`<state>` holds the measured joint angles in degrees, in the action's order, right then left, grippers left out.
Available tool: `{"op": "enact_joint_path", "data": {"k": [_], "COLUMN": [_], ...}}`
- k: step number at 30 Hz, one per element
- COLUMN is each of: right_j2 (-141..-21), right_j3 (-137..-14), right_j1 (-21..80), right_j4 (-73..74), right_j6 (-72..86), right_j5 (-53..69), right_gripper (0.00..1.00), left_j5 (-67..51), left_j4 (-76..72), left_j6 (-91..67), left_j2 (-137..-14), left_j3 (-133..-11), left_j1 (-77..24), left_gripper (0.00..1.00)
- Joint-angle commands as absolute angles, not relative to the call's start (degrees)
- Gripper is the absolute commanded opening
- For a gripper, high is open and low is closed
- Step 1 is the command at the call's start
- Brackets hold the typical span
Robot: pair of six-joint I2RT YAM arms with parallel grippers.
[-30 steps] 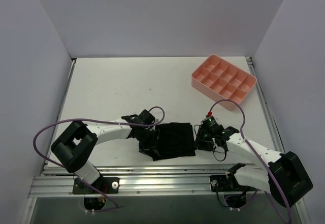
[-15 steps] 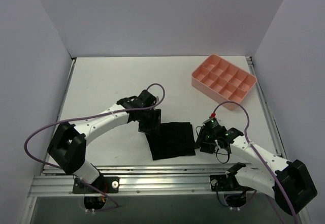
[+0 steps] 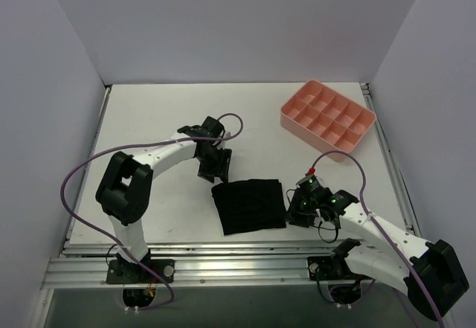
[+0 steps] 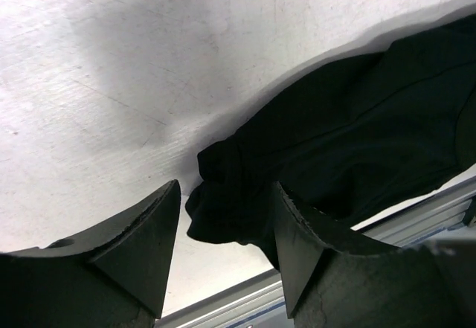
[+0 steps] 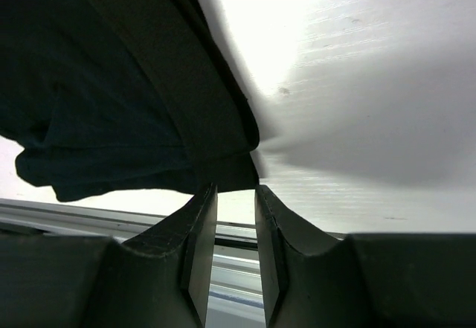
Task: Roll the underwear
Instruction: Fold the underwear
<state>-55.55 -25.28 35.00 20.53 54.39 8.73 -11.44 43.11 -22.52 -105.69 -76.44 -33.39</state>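
**Underwear lying flat between the grippers**

The table (image 3: 149,120) is carrying a pink tray (image 3: 296,129) at far right, well apart from the underwear (image 3: 249,205), which is lying flat at near centre. The left gripper (image 3: 214,169) is hovering by its far-left corner, jaws wide and empty. The right gripper (image 3: 295,213) is sitting at its right hem, jaws a slit apart — whether it is pinching the fabric, I cannot tell.
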Motion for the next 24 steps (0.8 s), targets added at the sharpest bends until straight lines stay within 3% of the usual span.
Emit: {"op": "enact_joint_path", "data": {"k": [1, 3, 4, 7, 11, 16, 24], "right_j2": [-55.0, -55.6, -55.9, -58.6, -66.1, -75.6, -93.6], "right_j3": [-24.8, -23.7, -23.5, -22.9, -23.9, -30.3, -50.8], "right_j1": [36.4, 37.0, 37.0, 37.1, 37.1, 35.3, 27.2], "right_j4": [20.1, 17.2, 16.4, 12.9, 8.7, 5.7, 9.6], "right_j6": [56.9, 57.5, 57.7, 57.3, 54.4, 46.5, 26.0], "right_j5": [9.4, 9.3, 9.1, 7.8, 6.9, 4.4, 5.0], "right_gripper": [0.23, 0.23, 0.23, 0.24, 0.24, 0.24, 0.26], "left_j5": [-15.2, -15.4, -15.0, -15.3, -14.2, -10.8, -11.2], "left_j4": [43.6, 43.2, 43.0, 41.6, 40.6, 41.3, 43.1], "left_j6": [-18.6, -19.0, -19.2, -20.8, -24.9, -29.9, -44.4], "left_j2": [-105.9, -105.6, -105.5, -103.5, -99.6, -96.1, -85.2], "left_j3": [-77.8, -76.1, -75.5, -72.1, -67.0, -59.5, -50.3], "left_j1": [-33.5, -33.3, -33.4, -33.2, -33.0, -33.0, -36.2], "left_gripper": [0.60, 0.55, 0.39, 0.23, 0.12, 0.02, 0.05]}}
